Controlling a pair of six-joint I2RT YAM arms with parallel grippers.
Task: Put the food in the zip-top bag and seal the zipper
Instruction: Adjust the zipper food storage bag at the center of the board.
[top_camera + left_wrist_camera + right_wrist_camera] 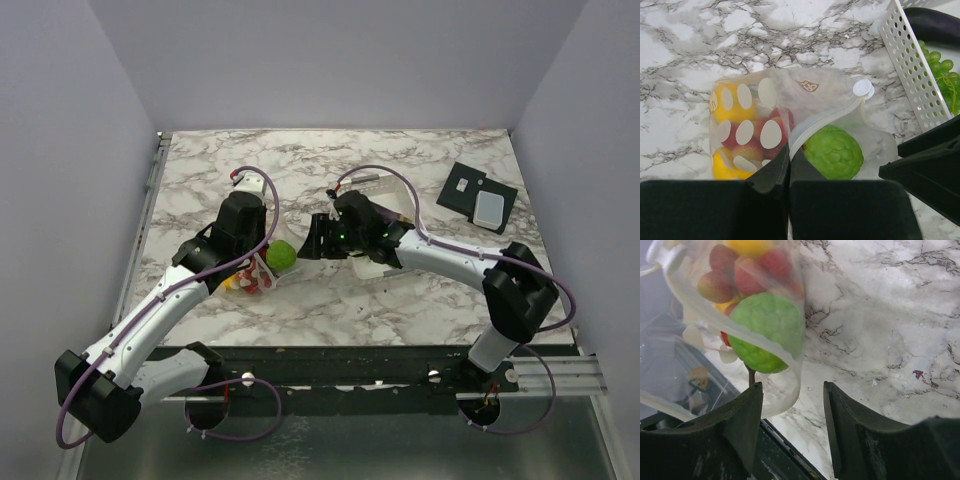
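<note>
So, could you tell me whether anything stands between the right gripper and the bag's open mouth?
Nothing visible does: the open right gripper faces the zip-top bag directly. The green fruit sits in its mouth, which may hinder sealing.

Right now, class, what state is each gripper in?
Left gripper: shut, pinching the zip-top bag at its mouth edge.
Right gripper: open, gripping nothing; the green toy fruit in the bag sits just ahead.

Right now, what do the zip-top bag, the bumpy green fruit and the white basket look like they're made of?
Zip-top bag: thin clear plastic film, glossy, crinkled and see-through.
Green fruit: likely moulded plastic or foam, matte, with a scaly embossed skin.
White basket: rigid plastic by the look, smooth, with rows of punched holes.
</note>
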